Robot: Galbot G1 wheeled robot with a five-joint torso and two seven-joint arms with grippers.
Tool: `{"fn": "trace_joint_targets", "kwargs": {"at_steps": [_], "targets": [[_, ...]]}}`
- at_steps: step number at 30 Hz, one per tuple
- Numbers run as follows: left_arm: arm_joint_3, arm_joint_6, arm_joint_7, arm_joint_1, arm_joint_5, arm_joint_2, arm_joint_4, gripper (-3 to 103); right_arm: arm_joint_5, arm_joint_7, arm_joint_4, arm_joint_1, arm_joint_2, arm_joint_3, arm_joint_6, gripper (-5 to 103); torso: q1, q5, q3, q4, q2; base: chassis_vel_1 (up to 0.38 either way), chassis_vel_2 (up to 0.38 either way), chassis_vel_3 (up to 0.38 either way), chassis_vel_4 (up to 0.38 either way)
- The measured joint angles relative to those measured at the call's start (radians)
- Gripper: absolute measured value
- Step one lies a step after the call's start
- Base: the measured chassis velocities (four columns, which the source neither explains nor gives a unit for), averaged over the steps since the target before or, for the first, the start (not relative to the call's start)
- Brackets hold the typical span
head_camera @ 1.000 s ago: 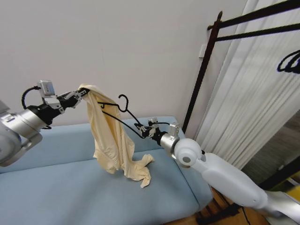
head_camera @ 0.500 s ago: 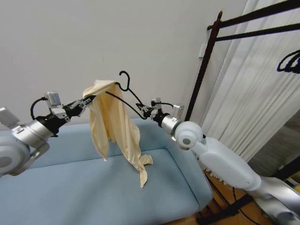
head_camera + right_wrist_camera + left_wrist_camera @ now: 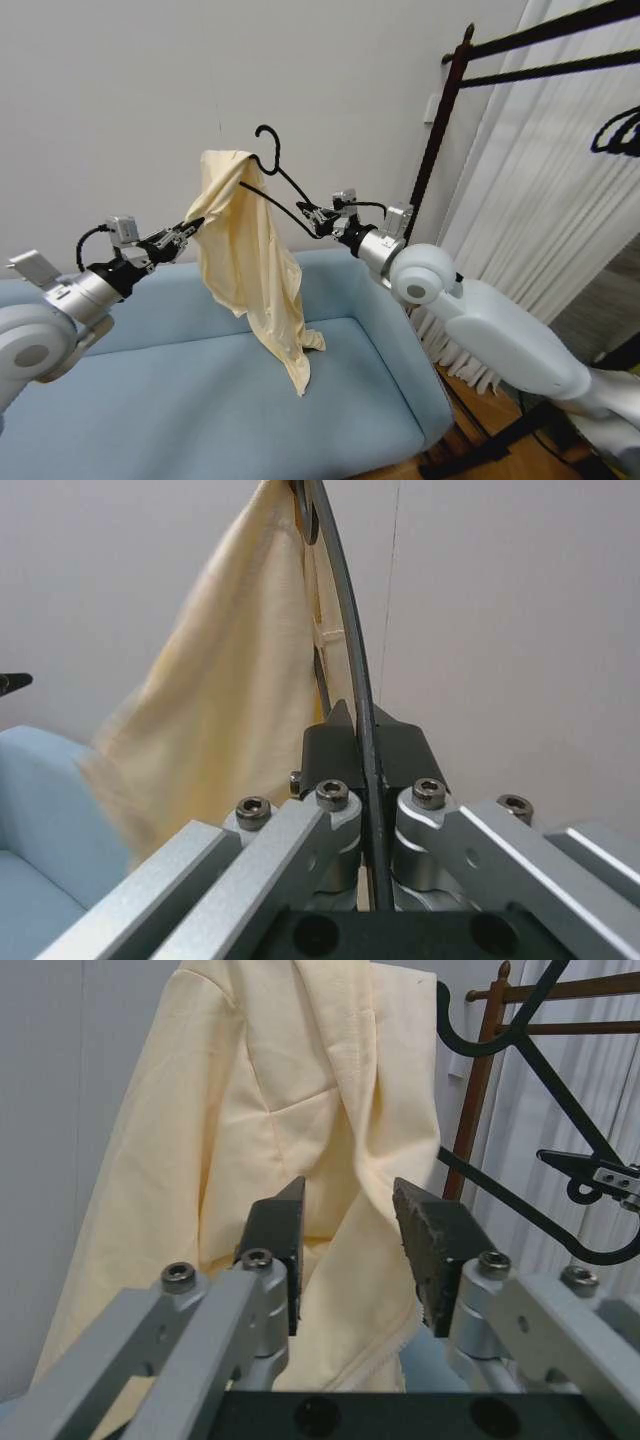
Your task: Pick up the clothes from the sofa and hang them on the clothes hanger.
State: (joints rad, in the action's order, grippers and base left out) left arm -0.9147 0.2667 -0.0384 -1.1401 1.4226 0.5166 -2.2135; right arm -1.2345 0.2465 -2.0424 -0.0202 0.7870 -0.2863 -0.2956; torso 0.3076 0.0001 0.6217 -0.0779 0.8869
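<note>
Two grippers, one load: right gripper (image 3: 318, 216) pinches the hanger (image 3: 268, 160), lifted higher than a second ago, shirt (image 3: 245, 240) draped just beyond its tips. Left gripper (image 3: 348, 1225) has let go (jaws opening, empty), shirt just ahead. We judge rack (image 3: 437, 140) next.
</note>
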Motion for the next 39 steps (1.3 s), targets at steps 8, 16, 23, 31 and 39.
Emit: {"fn": "trace_joint_targets", "kwargs": {"at_steps": [8, 16, 23, 31, 39], "targets": [[-0.006, -0.001, 0.011, 0.002, 0.003, 0.007, -0.01, 60, -0.006, -0.06, -0.025, 0.005, -0.064, 0.004, 0.018, 2, 0.0, 0.0, 0.0, 0.0, 0.0, 0.0, 0.0, 0.0, 0.0], [-0.016, -0.004, 0.016, 0.008, 0.002, -0.011, 0.012, 93, -0.041, -0.098, -0.055, 0.006, -0.124, 0.014, 0.025, 2, 0.0, 0.0, 0.0, -0.0001, 0.0, 0.0, 0.0, 0.0, 0.0], [-0.013, -0.008, 0.007, 0.02, 0.002, -0.027, 0.024, 100, -0.073, -0.095, -0.104, 0.014, -0.143, 0.016, 0.019, 2, 0.0, 0.0, 0.0, 0.0, 0.0, 0.0, 0.0, 0.0, 0.0], [0.002, -0.023, -0.049, 0.024, -0.061, -0.051, 0.003, 100, -0.091, -0.092, -0.15, 0.019, -0.146, 0.009, 0.005, 2, 0.0, -0.0001, 0.0, 0.0, 0.0, 0.0, 0.0, 0.0, 0.0], [0.004, -0.025, -0.065, 0.028, -0.085, -0.067, 0.013, 102, -0.1, -0.089, -0.177, 0.019, -0.147, 0.007, 0.002, 2, 0.0, -0.0001, 0.0, 0.0, 0.0, 0.0, 0.0, 0.0, 0.0]]}}
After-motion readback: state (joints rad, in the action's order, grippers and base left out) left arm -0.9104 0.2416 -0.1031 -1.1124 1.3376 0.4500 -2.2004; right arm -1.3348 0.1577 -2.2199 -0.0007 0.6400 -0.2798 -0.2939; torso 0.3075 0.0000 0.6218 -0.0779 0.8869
